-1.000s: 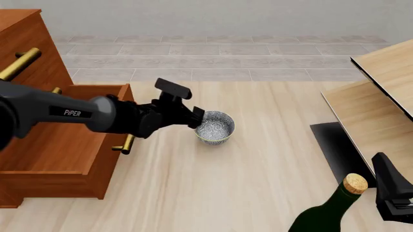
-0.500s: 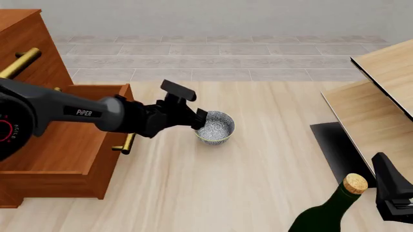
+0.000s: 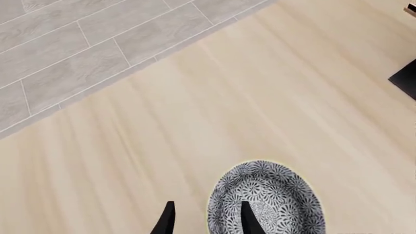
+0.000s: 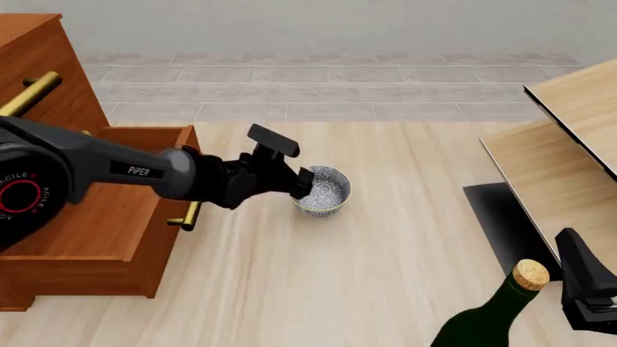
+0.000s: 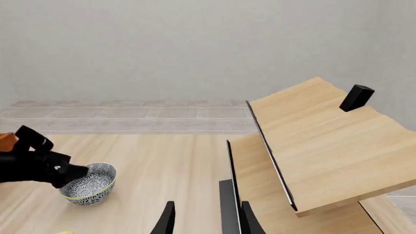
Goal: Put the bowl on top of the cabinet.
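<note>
Grasp step: left gripper (image 4: 306,182) at the near-left rim of the small white bowl with grey-blue speckled pattern (image 4: 323,191), jaws apart and straddling the wall.

Bowl sits on the pale wood table (image 4: 386,275), just right of the reddish-brown wooden cabinet (image 4: 58,217). Next by my read: close on the rim, lift, carry left to the cabinet top. Left wrist view shows one fingertip (image 3: 248,219) inside the bowl, one outside; front view hides that. Right gripper (image 5: 204,219) is parked, fingers apart, by the dark green corked bottle (image 4: 492,314).

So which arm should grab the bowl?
The left. Its end effector is already at the bowl rim, one finger inside. The right end effector sits far off by the wine bottle.
</note>
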You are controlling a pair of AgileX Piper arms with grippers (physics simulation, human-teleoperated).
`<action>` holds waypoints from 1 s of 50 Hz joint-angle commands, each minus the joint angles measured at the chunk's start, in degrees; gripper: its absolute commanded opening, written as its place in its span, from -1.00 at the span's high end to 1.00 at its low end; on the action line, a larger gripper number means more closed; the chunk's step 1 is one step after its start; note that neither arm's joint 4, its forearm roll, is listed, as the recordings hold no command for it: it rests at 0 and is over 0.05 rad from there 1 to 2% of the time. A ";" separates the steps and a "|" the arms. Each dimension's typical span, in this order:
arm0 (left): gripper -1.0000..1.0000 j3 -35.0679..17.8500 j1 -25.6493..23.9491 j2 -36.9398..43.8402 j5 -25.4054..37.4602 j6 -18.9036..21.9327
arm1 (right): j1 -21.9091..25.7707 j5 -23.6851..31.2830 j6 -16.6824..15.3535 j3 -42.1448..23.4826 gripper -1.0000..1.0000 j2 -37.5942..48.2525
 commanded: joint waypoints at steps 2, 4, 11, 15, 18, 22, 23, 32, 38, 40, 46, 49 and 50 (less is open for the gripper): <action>-1.00 -0.42 -0.53 1.12 -0.09 0.95 | 0.00 0.00 0.00 0.00 -1.00 0.00; -1.00 -0.71 -0.38 1.63 -0.08 1.20 | 0.00 0.00 0.00 0.00 -1.00 0.01; -1.00 -1.45 -0.23 2.81 -0.10 1.25 | 0.00 0.00 0.00 0.00 -1.00 -0.01; -1.00 -1.93 -0.04 3.92 -0.32 1.27 | 0.01 0.00 0.00 0.00 -1.00 0.00; -1.00 -2.09 0.07 4.41 -0.47 1.39 | 0.01 0.00 0.01 0.00 -1.00 -0.01; -1.00 -2.14 0.00 5.02 -0.66 1.54 | 0.00 0.00 0.00 0.00 -1.00 0.00; -1.00 -2.05 -0.10 5.05 -0.75 1.56 | 0.00 0.00 0.01 0.00 -1.00 -0.01; -1.00 -2.49 -0.30 5.53 -0.72 1.77 | 0.00 0.00 -0.01 0.00 -1.00 0.00; -1.00 -2.75 -0.34 5.82 -0.64 1.77 | 0.00 0.00 0.00 0.00 -1.00 0.02; -1.00 -2.72 -0.36 5.89 -0.73 1.93 | 0.00 0.00 0.01 0.00 -1.00 0.01; 1.00 -0.95 1.42 4.60 -4.37 3.67 | -0.01 0.00 0.00 0.00 -1.00 0.00; 1.00 -1.24 0.30 5.11 -2.80 2.46 | 0.00 0.00 0.00 0.00 -1.00 0.00; 1.00 -0.72 0.16 4.76 -3.06 2.52 | 0.01 0.00 0.01 0.00 -1.00 -0.01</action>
